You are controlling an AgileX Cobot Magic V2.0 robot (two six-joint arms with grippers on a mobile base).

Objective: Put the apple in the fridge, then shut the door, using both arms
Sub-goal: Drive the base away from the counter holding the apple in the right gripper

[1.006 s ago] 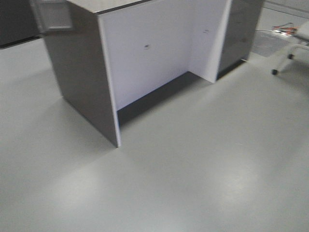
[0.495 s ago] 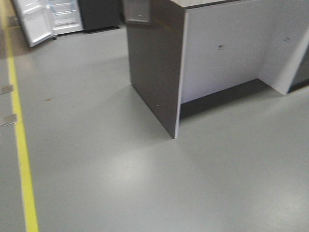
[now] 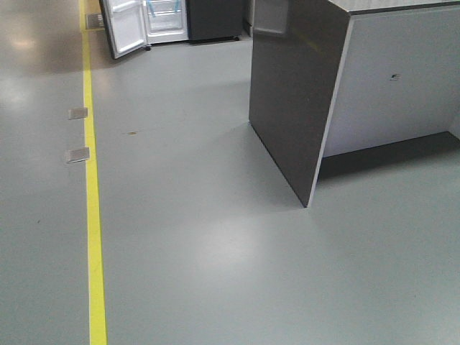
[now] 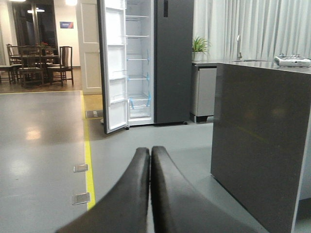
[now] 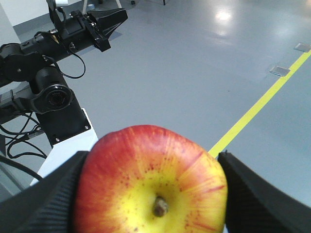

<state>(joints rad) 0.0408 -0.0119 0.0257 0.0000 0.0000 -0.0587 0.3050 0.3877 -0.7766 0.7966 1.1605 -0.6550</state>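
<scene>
One apple [image 5: 151, 170] in right hand [image 5: 154, 201]; sign [image 4: 66, 24] unreadable.

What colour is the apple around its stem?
The apple is yellow around the stem, red farther out; clearest in the right wrist view.

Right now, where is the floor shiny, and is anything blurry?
Front view: pale glare on the floor. Left wrist view: the left gripper is dark and soft-edged, the fridge crisp. Right wrist view: the apple is sharp, glare top right.
</scene>
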